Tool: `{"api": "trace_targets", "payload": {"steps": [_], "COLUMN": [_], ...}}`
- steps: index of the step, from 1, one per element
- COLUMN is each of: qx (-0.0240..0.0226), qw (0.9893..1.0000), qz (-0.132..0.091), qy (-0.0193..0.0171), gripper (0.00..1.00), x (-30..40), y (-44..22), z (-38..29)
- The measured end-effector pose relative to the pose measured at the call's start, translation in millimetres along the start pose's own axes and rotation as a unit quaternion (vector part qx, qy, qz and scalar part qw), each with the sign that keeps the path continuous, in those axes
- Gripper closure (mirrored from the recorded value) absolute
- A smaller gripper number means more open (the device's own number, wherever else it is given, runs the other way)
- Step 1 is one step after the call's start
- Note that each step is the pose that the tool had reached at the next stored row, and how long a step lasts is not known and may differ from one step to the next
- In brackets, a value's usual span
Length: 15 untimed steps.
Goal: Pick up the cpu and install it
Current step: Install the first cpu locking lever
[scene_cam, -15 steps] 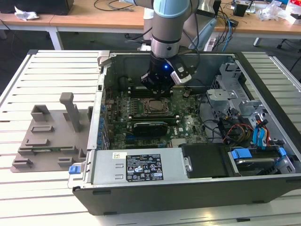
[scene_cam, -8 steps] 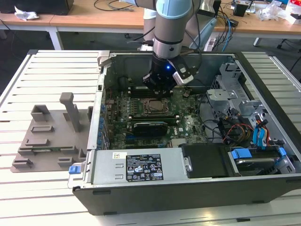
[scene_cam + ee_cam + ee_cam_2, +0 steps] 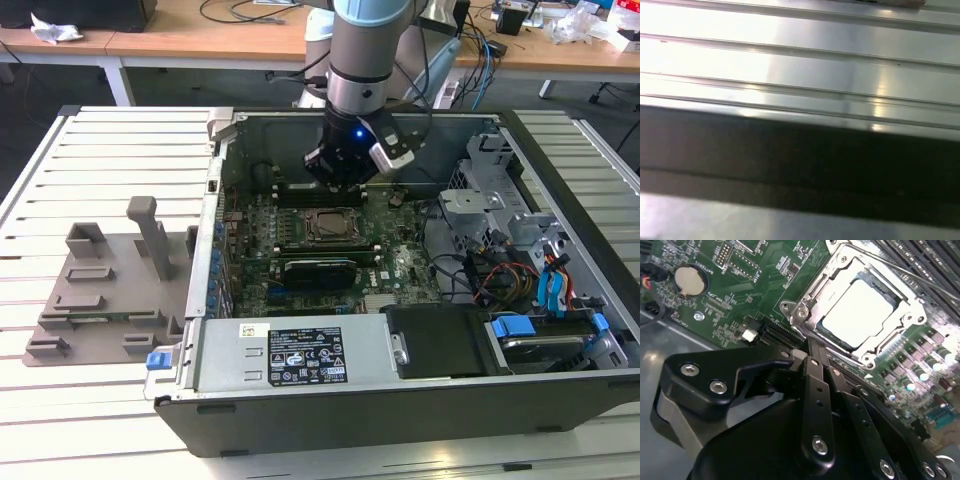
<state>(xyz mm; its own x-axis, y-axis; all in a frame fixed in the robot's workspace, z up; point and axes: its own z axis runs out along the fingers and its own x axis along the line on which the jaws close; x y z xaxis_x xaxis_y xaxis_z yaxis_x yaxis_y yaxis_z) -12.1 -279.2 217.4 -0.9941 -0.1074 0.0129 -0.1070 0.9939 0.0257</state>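
Lying flat in the socket frame (image 3: 805, 300), square cpu (image 3: 860, 312), closed empty gripper (image 3: 812, 357) just beside

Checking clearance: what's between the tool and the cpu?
In the second wrist view, only the metal socket frame edge and a strip of green motherboard separate the tool from the cpu.

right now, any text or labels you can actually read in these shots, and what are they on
None can be read.
White sticker and black label on the power supply in the exterior view: print too small.
Motherboard markings in the second wrist view: too blurred.
Cpu top plate in the socket: glare, no text legible.
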Motion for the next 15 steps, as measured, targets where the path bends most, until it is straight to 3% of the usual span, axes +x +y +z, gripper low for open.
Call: {"api": "trace_targets", "payload": {"steps": [2,7,15], "qx": [0.0002,0.0002,0.0006], "qw": [1.0000,1.0000,1.0000], "qz": [0.000,0.000,0.000], "qy": [0.0000,0.0000,0.0001], "gripper": [0.89,0.89,0.89], "x": [0.1,1.1,4.5], "y": [-0.3,-8.6,-40.6], "z": [-8.7,-9.8,-10.7]}}
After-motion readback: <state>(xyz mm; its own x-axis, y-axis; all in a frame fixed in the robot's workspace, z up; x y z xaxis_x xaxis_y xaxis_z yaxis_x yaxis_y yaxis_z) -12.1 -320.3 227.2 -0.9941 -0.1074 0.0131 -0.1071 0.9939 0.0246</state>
